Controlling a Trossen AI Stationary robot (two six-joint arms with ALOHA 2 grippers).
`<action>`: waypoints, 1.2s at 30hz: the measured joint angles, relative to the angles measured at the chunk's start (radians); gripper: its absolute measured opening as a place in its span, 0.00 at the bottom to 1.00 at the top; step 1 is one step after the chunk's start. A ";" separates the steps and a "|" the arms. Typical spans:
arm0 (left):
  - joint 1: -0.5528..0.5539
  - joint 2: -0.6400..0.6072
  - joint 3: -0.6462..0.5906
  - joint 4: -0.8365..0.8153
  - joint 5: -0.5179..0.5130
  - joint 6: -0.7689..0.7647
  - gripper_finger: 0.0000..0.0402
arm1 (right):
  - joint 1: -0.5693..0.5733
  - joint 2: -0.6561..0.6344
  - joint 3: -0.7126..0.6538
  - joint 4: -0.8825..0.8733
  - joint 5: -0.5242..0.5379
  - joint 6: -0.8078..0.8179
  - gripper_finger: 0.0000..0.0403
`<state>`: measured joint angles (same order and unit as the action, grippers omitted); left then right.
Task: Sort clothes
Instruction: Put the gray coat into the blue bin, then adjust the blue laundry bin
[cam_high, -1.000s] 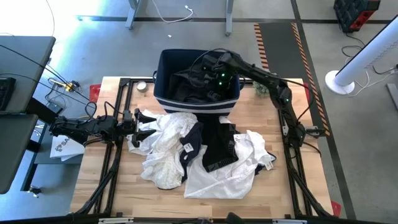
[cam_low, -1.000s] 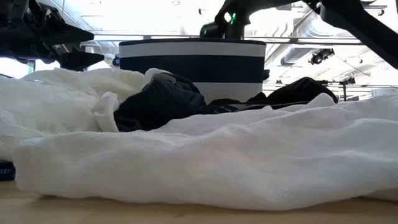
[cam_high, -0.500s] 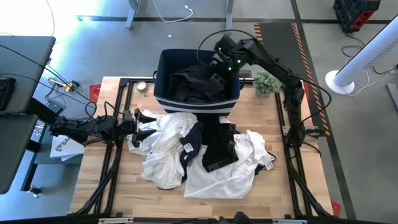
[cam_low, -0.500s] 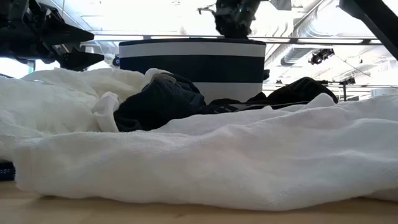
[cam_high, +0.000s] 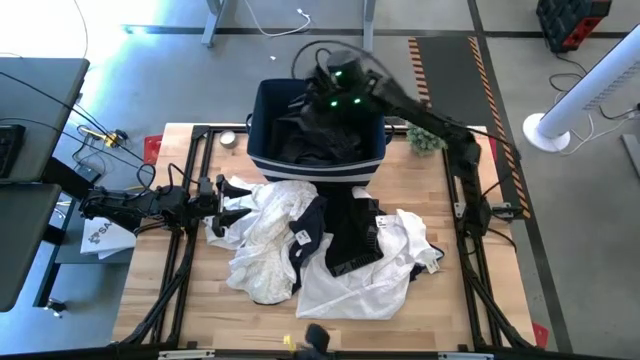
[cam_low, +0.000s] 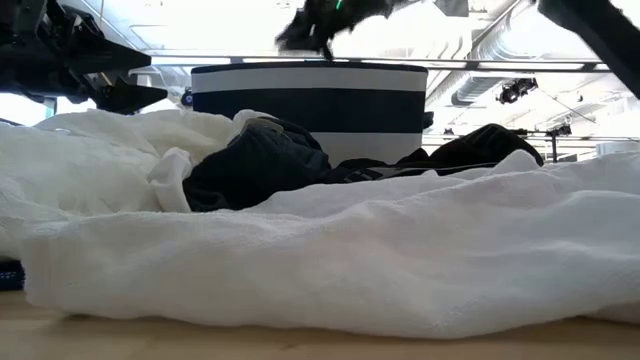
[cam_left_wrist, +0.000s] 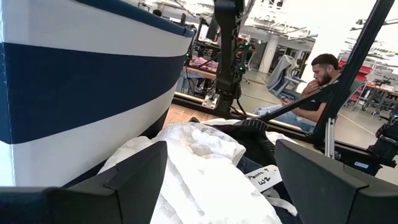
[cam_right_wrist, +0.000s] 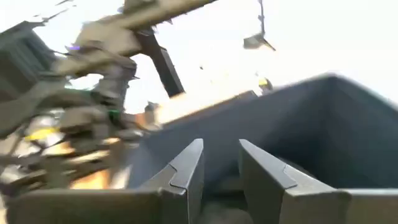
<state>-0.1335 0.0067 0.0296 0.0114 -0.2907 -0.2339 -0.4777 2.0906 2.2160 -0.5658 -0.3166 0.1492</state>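
Observation:
A heap of white and black clothes (cam_high: 330, 245) lies across the middle of the table; the low view shows the clothes (cam_low: 330, 260) close up. Behind the heap stands a navy bin with white stripes (cam_high: 262, 125), with dark clothes (cam_high: 315, 140) inside. My right gripper (cam_high: 318, 82) hangs above the bin's far part. In its wrist view my right gripper (cam_right_wrist: 221, 168) is open by a narrow gap with nothing in it. My left gripper (cam_high: 222, 195) waits open at the heap's left edge, a white garment (cam_left_wrist: 199, 168) just ahead of it.
A small green plant (cam_high: 428, 135) stands on the table right of the bin, and a tape roll (cam_high: 228, 138) lies left of it. A black frame (cam_high: 190, 170) runs along the table's sides. A person (cam_left_wrist: 317, 78) sits beyond the table.
My right gripper has risen out of the bin, where it pointed down at the dark clothes. It has tipped up toward level and swung toward the bin's far left corner. The dark clothes stay in the bin.

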 joint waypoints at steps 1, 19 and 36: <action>0.000 0.000 0.000 0.000 0.000 0.000 0.74 | -0.006 0.020 -0.020 0.002 0.026 0.021 0.23; 0.000 0.000 0.000 0.000 -0.001 -0.051 0.74 | -0.041 0.128 -0.420 -0.462 0.014 0.136 0.23; 0.000 0.000 0.000 0.001 -0.001 0.000 0.74 | 0.051 -0.062 0.112 -0.701 0.101 -0.099 0.23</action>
<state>-0.1337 0.0067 0.0296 0.0124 -0.2917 -0.2340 -0.4266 2.0282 2.3279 -1.2668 -0.2152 0.0501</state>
